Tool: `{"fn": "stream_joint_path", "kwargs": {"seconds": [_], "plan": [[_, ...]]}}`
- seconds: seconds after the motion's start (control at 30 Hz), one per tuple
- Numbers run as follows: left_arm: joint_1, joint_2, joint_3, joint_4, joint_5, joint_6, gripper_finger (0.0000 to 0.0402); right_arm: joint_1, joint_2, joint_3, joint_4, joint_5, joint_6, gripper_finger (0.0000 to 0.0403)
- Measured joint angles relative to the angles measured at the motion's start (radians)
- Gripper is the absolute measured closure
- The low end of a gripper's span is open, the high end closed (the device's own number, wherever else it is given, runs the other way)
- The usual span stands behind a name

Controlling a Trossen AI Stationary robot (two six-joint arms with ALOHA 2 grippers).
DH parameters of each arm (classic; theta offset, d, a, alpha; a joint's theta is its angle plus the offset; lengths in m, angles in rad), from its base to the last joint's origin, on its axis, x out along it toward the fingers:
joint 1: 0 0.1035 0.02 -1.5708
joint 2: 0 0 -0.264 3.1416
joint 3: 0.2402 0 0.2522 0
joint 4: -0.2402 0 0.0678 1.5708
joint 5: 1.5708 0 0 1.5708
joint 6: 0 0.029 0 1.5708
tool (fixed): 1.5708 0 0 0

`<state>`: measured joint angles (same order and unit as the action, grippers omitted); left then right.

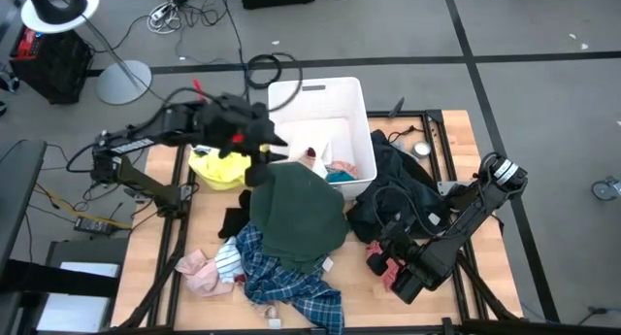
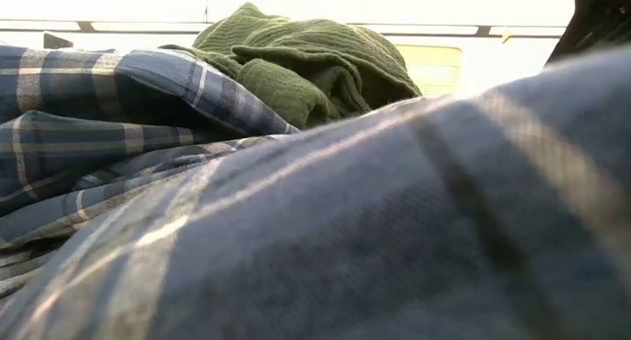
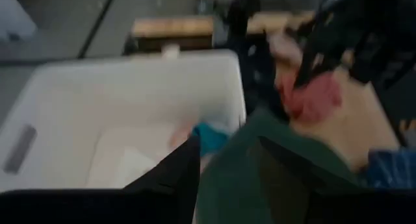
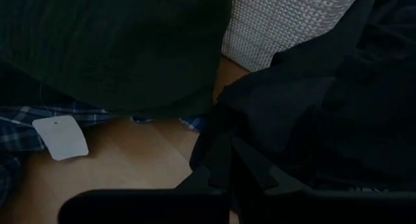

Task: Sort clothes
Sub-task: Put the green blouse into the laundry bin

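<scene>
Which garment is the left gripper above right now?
The dark green garment: the left gripper is open above it beside the white basket, and it lies on the blue plaid shirt.

Green garment (image 1: pixel 299 217) beside white basket (image 1: pixel 361 131)

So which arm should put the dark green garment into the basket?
Left, probably. The left pincer is part open above the dark green garment, beside the white basket. The right pincer sits low by the black clothes.
</scene>
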<state>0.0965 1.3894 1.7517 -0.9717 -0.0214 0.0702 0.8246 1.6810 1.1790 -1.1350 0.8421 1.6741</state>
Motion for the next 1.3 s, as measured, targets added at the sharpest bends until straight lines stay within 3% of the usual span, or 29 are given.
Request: {"fn": "stream_joint_path", "kwargs": {"seconds": [0.33,0.47,0.57,0.67,0.73,0.83,1.17,1.3], "plan": [[0.001,0.000,-0.247,0.025,-0.001,0.001,0.0250,0.000,0.000,0.000,0.007,0.000,-0.001,0.0397],[0.002,0.000,-0.312,0.044,0.051,-0.018,0.0253,0.000,0.000,0.000,0.005,0.000,-0.002,0.0398],[0.001,0.000,-0.339,0.041,0.061,-0.047,0.0282,0.000,0.000,0.000,0.004,0.000,-0.002,0.0399],[0.002,0.000,-0.344,0.042,0.100,-0.050,0.0355,-0.001,0.000,0.000,0.003,0.000,-0.002,0.0398],[0.002,0.000,-0.330,0.051,0.154,-0.055,0.0388,-0.002,0.000,0.000,0.000,0.000,-0.002,0.0397],[0.001,-0.001,-0.276,0.056,0.175,-0.056,0.0396,-0.005,0.000,0.000,-0.007,0.000,-0.002,0.0397],[-0.001,-0.003,-0.014,0.052,0.180,-0.041,0.0400,-0.010,0.000,0.000,-0.011,0.000,-0.002,0.0397],[-0.001,-0.003,0.102,0.052,0.131,-0.017,0.0401,-0.011,0.000,0.000,-0.012,0.000,-0.002,0.0397]]}}
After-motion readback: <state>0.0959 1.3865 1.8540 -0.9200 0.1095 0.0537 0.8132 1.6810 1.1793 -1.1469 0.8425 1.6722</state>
